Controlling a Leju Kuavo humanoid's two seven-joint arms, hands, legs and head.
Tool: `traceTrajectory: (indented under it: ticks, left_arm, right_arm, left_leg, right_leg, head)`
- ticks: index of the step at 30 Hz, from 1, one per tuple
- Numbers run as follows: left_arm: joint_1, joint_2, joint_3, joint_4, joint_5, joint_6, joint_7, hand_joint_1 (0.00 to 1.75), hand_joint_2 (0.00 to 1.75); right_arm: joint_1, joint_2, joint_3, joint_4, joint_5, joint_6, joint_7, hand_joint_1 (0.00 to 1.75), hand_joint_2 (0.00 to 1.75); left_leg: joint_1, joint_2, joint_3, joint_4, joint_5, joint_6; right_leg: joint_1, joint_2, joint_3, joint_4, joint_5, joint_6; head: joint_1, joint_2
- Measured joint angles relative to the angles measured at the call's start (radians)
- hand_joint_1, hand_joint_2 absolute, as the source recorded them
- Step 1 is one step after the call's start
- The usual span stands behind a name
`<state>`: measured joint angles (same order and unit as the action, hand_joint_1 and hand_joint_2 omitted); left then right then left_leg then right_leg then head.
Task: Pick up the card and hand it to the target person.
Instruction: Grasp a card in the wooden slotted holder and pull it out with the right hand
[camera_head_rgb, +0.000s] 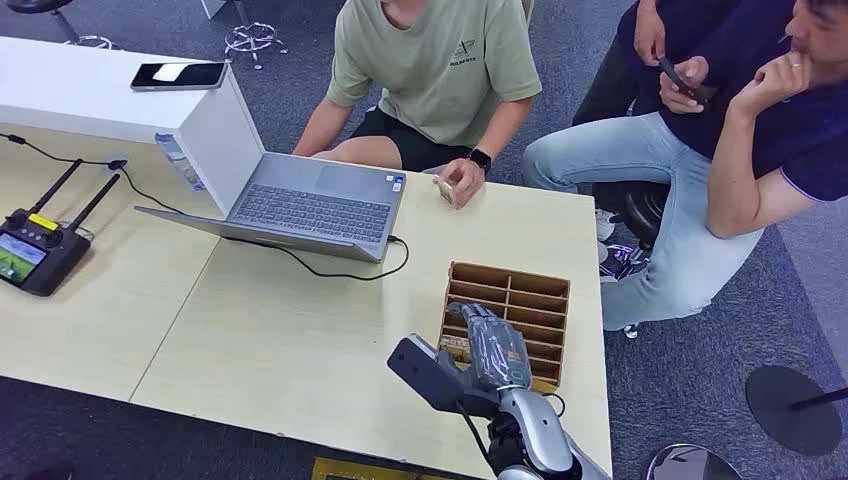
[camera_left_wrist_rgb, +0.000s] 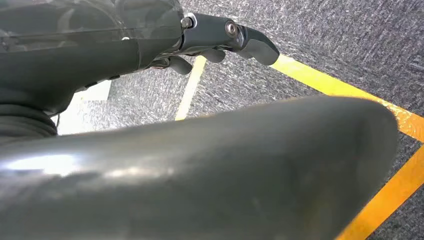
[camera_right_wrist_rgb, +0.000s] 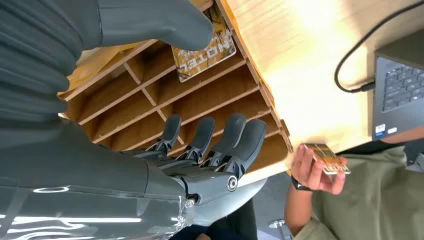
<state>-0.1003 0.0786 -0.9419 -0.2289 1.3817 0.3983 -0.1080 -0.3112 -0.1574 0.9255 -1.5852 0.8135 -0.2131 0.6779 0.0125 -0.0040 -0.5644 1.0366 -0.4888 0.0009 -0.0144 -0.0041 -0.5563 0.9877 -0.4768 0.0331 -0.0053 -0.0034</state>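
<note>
A wooden slotted rack (camera_head_rgb: 532, 297) stands at the table's near right corner. One patterned card (camera_right_wrist_rgb: 204, 50) lies in a slot of the rack (camera_right_wrist_rgb: 210, 97). My right hand (camera_head_rgb: 492, 346) hovers over the rack's near end, fingers (camera_right_wrist_rgb: 232, 137) spread and holding nothing; its thumb (camera_right_wrist_rgb: 155, 22) ends beside that card. A person in a green shirt (camera_head_rgb: 440, 60) sits across the table and holds another card (camera_head_rgb: 446, 188), also seen as the held card (camera_right_wrist_rgb: 327, 159) in the right wrist view. My left hand (camera_left_wrist_rgb: 220, 37) hangs over grey carpet with nothing in it.
An open laptop (camera_head_rgb: 312, 205) sits mid-table, its black cable looping toward the rack. At the left lie a remote controller (camera_head_rgb: 32, 255) and a white box (camera_head_rgb: 95, 95) carrying a phone (camera_head_rgb: 178, 74). A second person (camera_head_rgb: 720, 120) sits at the right. Bare tabletop (camera_head_rgb: 280, 340) spreads left of the rack.
</note>
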Motion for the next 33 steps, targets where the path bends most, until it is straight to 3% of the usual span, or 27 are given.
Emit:
traceTrajectory:
  ticks: [16,33]
  left_arm:
    - [0.000,0.000,0.000,0.000,-0.002,-0.001,0.000,0.00,0.00]
    - [0.000,0.000,0.000,0.000,-0.002,-0.001,0.000,0.00,0.00]
  right_arm:
    - [-0.020,0.024,0.024,0.095,-0.026,0.003,-0.009,0.99,1.75]
    - [-0.028,0.035,0.027,0.140,-0.039,0.003,-0.015,0.95,1.75]
  left_leg:
    - [0.000,0.000,0.000,0.000,0.000,0.000]
    - [0.000,0.000,0.000,0.000,0.000,0.000]
  right_leg:
    - [0.000,0.000,0.000,0.000,0.000,0.000]
    - [0.000,0.000,0.000,0.000,0.000,0.000]
  head:
    - [0.000,0.000]
    - [0.000,0.000]
